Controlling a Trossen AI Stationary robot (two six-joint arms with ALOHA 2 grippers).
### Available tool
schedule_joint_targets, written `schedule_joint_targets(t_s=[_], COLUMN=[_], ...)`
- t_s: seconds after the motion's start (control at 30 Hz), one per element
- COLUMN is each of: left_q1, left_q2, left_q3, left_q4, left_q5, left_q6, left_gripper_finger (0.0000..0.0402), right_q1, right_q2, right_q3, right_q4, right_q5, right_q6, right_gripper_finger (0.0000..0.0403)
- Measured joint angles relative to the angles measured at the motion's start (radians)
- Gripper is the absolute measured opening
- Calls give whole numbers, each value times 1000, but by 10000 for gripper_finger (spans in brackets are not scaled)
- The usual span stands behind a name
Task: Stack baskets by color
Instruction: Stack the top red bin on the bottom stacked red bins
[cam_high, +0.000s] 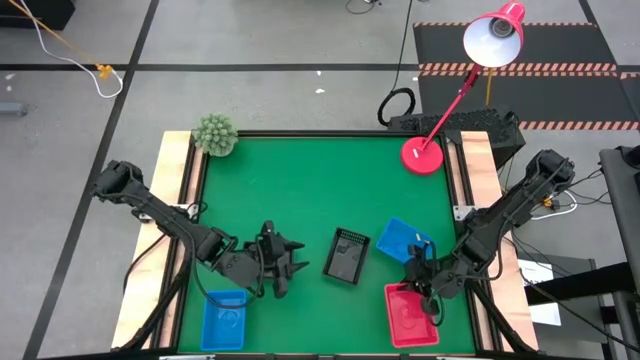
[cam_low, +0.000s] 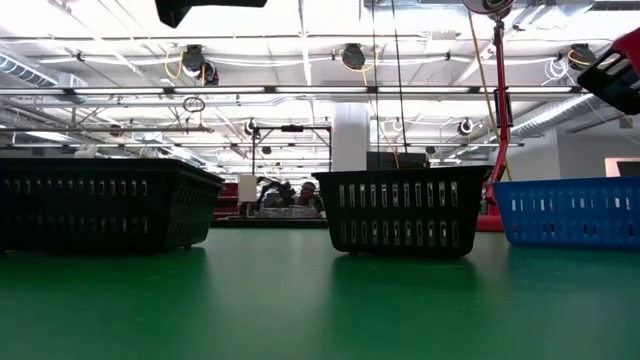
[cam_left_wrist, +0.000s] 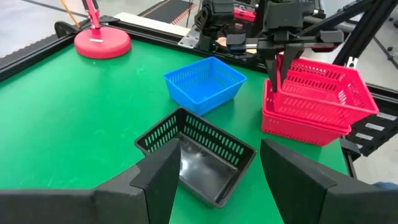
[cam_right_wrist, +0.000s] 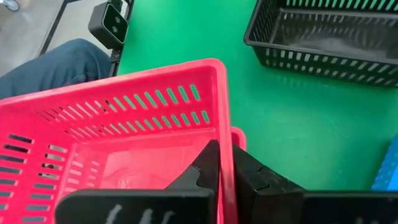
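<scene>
Pinching the thin wall of a red basket (cam_left_wrist: 320, 84), the right tool (cam_left_wrist: 278, 70) holds it tilted over the red stack; light, springy plastic. Left tool (cam_high: 283, 262) gapes open beside a black basket (cam_high: 347, 255).

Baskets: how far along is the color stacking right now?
Partly done. A red basket sits at the table's right front with a second red basket tilted on it, its wall pinched by the shut right gripper. The open left gripper faces one of two black baskets. Left: two separated blue baskets, and the two black.
</scene>
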Motion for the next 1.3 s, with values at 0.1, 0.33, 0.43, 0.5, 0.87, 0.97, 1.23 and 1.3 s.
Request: schedule_joint_targets(t_s=[0.1, 0.33, 0.43, 0.5, 0.87, 0.97, 1.23, 1.3], left_q1=[-1, -1, -1, -1, -1, -1, -1, -1], left_q2=[0, 0, 0, 0, 0, 0, 0, 0], left_q3=[0, 0, 0, 0, 0, 0, 0, 0], left_q4=[-2, -4, -4, -4, 0, 0, 0, 0], left_q5=[5, 6, 6, 6, 6, 6, 6, 6], left_q6=[4, 6, 2, -7, -19, -20, -20, -20], left_gripper_finger=[223, 223, 223, 223, 223, 223, 223, 223], right_q1=[0, 2, 2, 2, 2, 2, 2, 2], right_q2=[0, 1, 1, 1, 0, 0, 0, 0], right_q3=[0, 0, 0, 0, 0, 0, 0, 0], right_q4=[9, 7, 4, -9, -24, -24, -24, -25], right_q5=[0, 0, 0, 0, 3, 23, 23, 22], right_q6=[-8, -33, -37, -32, -25, -28, -32, -32], right_gripper_finger=[8, 9, 9, 9, 9, 9, 9, 9])
